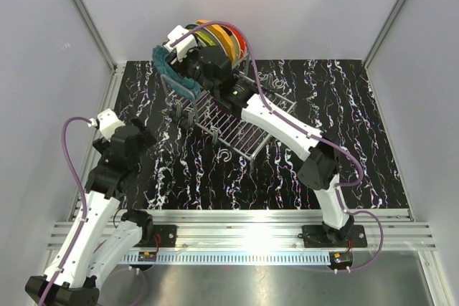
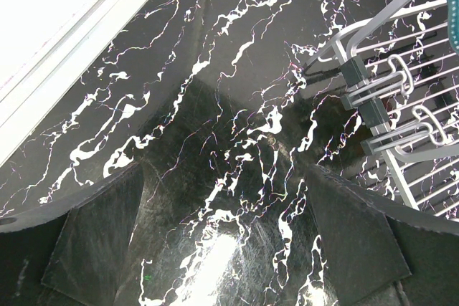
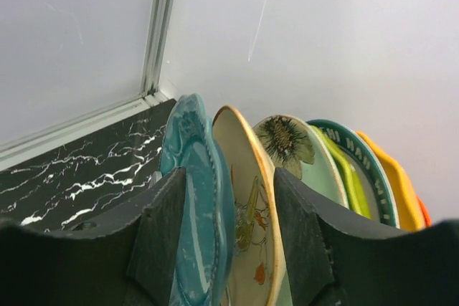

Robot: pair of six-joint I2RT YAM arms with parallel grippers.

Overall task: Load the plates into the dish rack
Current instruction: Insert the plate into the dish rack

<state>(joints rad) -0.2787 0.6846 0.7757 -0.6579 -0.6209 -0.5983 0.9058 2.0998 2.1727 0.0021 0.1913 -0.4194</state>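
Note:
The plates (image 1: 215, 37) stand on edge in a row in the raised end of the dish rack (image 1: 233, 127). In the right wrist view the teal plate (image 3: 195, 177) is nearest the wall edge, then the floral cream plate (image 3: 247, 177), a pale green floral one (image 3: 294, 148), lime green (image 3: 349, 173), teal-rimmed white (image 3: 369, 170) and orange (image 3: 393, 177). My right gripper (image 3: 229, 234) is open, its fingers straddling the rims of the teal and cream plates. My left gripper (image 2: 229, 241) is open over bare tabletop, left of the rack (image 2: 401, 105).
The rack's flat wire tray (image 1: 240, 134) stretches toward the table's middle, under my right arm. The black marbled tabletop (image 1: 337, 127) is walled by white panels at the back and sides. A metal rail (image 1: 237, 223) runs along the near edge.

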